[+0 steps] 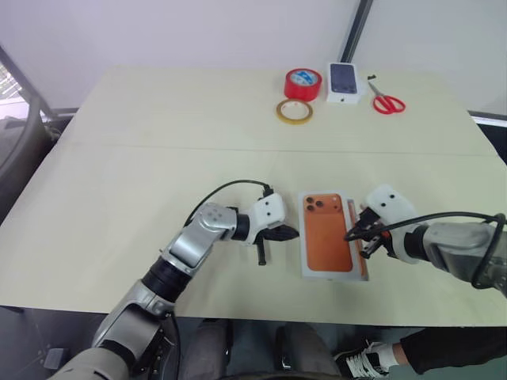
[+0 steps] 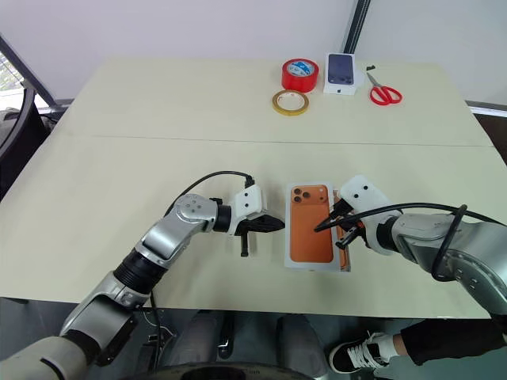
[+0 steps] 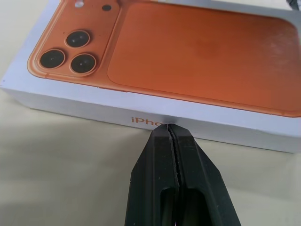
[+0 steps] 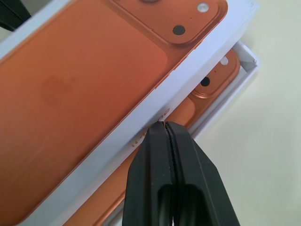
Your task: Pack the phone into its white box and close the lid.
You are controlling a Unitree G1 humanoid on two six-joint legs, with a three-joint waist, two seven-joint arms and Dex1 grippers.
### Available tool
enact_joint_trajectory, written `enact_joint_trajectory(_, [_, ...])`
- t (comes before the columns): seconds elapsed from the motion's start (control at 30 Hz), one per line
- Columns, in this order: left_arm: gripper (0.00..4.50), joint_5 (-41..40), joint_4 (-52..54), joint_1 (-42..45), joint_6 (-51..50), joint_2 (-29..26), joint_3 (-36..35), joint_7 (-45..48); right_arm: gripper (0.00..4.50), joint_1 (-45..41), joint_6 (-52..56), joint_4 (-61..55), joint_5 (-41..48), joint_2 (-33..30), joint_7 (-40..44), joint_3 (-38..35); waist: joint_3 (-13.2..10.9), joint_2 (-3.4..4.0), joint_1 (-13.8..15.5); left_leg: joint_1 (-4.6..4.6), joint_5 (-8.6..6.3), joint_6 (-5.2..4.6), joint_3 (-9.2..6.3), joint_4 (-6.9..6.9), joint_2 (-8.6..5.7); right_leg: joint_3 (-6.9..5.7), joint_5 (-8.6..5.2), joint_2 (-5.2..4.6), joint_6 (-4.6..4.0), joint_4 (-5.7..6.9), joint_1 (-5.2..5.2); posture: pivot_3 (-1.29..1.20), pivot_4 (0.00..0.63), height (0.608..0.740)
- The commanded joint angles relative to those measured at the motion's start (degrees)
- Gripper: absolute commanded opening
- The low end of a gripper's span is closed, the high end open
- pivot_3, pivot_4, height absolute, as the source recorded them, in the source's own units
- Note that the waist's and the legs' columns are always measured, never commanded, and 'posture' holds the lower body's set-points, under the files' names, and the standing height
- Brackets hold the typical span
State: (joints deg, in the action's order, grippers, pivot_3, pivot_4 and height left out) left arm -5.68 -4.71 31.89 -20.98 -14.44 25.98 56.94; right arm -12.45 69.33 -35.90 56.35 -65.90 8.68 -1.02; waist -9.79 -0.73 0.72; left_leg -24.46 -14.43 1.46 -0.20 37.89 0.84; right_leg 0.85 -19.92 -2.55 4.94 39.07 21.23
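With both pairs of black fingers pressed together and pinching nothing, the left gripper [image 3: 170, 129] meets the lid's [image 3: 197, 61] white side wall, while the right gripper [image 4: 164, 125] touches the lid's opposite edge. That lid, printed with an orange phone picture, sits askew over the white box [image 4: 235, 82], leaving one long side uncovered. Inside that gap lies the phone [image 4: 214, 80], its orange back and a lens corner showing. All this rests near the front edge of a pale cream table [image 1: 142, 158]. Well apart, at the far edge, stand red tape [image 1: 303, 82], yellow tape [image 1: 294, 111], a small box [image 1: 344, 81] with a dark phone picture, and red scissors [image 1: 387, 101]. Beyond is a white wall [image 1: 198, 32]
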Motion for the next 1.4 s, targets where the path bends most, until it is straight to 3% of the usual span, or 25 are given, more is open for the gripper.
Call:
enact_joint_trajectory(0.03, [0.0, -1.7, 1.3, 1.8, 0.1, 2.2, -1.3, -0.6, 0.03, -0.2, 0.9, -2.9, -0.7, 1.1, 1.5, -2.5, 0.0, 0.0, 0.0, 0.0, 0.0, 0.0, 0.0, 0.0, 0.0, 0.0, 0.0, 0.0, 0.0, 0.0, 0.0, 0.0, 0.15, 0.725])
enact_joint_trajectory(0.7, [0.0, -0.9, -0.6, 3.7, -0.1, 6.6, -0.2, -0.4, 0.03, 5.1, 4.5, -4.0, -8.0, 5.3, 4.0, -8.0, 0.0, 0.0, 0.0, 0.01, 0.0, 0.0, -0.01, 0.01, -0.02, -0.01, 0.0, 0.02, 0.0, 0.01, -0.02, 0.0, 0.15, 0.725])
enact_joint_trajectory(1.4, [0.0, -0.5, -1.6, 3.3, -0.5, 5.0, -1.4, -0.3, 0.03, 6.2, 5.7, -4.9, -14.4, 7.8, 7.6, -7.6, 0.0, 0.0, 0.0, 0.02, 0.0, -0.01, -0.01, 0.01, -0.02, 0.0, 0.0, 0.03, 0.01, 0.01, -0.02, 0.0, 0.15, 0.725])
